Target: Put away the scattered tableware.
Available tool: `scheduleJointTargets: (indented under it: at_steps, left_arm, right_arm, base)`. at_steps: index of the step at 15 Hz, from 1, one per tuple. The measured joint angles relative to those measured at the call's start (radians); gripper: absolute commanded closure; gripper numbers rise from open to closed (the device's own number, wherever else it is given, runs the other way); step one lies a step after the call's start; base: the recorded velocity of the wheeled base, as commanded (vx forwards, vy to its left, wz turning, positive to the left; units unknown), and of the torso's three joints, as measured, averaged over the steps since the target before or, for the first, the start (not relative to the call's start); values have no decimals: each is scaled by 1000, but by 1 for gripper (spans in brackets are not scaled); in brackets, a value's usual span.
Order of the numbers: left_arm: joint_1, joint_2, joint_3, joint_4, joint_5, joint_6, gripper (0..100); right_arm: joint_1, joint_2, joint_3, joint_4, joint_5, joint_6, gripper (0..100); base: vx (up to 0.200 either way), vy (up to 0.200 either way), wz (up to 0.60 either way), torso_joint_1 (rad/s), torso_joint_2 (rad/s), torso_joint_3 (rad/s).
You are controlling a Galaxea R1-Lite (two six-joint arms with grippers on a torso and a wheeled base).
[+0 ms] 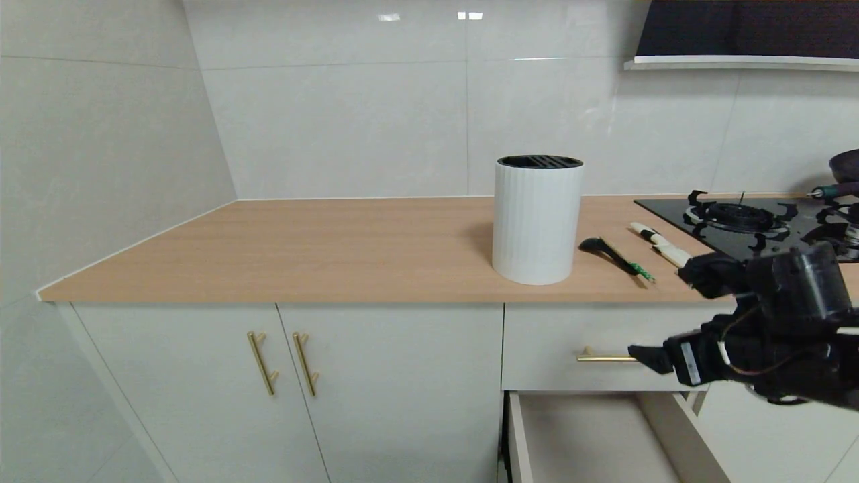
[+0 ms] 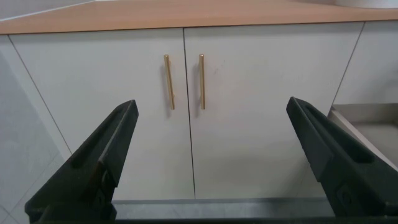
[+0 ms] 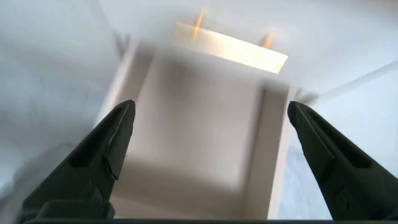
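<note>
One dark spoon (image 1: 607, 253), pale utensil (image 1: 661, 245) beside white holder (image 1: 537, 228) — drawer (image 1: 520, 436) open below

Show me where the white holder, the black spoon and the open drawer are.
white holder (image 1: 537, 228), head view, middle of its ribbed side.
black spoon (image 1: 616, 257), head view, middle of its handle.
open drawer (image 1: 590, 436), head view, bare floor inside it.
</note>
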Motion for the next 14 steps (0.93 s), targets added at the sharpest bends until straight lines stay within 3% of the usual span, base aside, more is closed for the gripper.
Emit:
scheduleJointTargets:
  at_steps: [3,6,14]
  left_arm:
    - [0,0,0,0,0,0,0]
    - [0,0,0,0,0,0,0]
    - [0,0,0,0,0,0,0]
  right_arm:
    - [-101,59,-245,91,88,-26,0]
    - [-174,144,-410,131,132,-40,0]
    - [-196,295,-500,130,111,-15,0]
  base:
    - [0,0,0,0,0,0]
    - [0,0,0,0,0,0]
    - [0,0,0,0,0,0]
